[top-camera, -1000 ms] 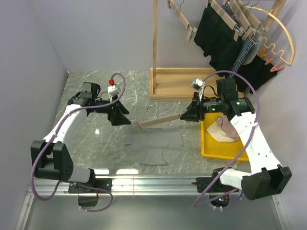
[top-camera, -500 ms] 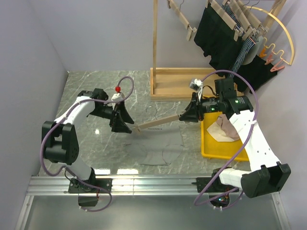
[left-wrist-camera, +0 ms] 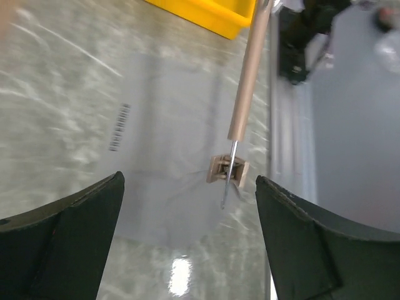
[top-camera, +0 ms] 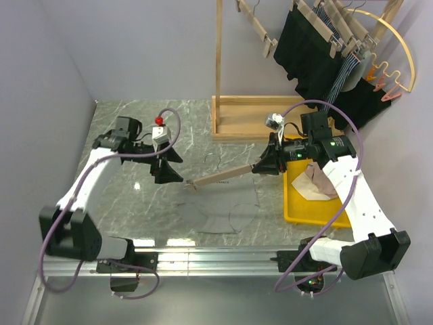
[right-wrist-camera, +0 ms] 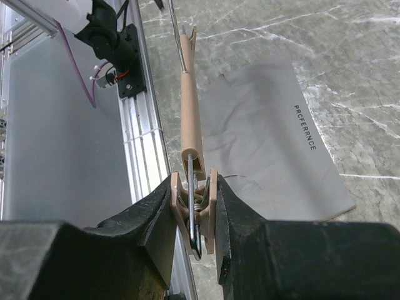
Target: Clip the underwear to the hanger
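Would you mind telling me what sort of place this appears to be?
Likely a robotics lab cell: plain grey walls box in a marble-pattern table, robot arms are bolted to an aluminium rail, and a wooden rack holds clipped garments.

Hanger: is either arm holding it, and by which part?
The right gripper holds the hanger, fingers squeezing its end clip. The left gripper is open, holding nothing.

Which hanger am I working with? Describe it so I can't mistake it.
Above the marble table, in front of the wooden rack, find the right gripper. The hanger is the straight pale wooden bar it pinches by one end clip, slanting over the flat grey underwear. Unlike the rack's hangers, it hangs from nothing, and it isn't curved like the yellow hoop hanger.
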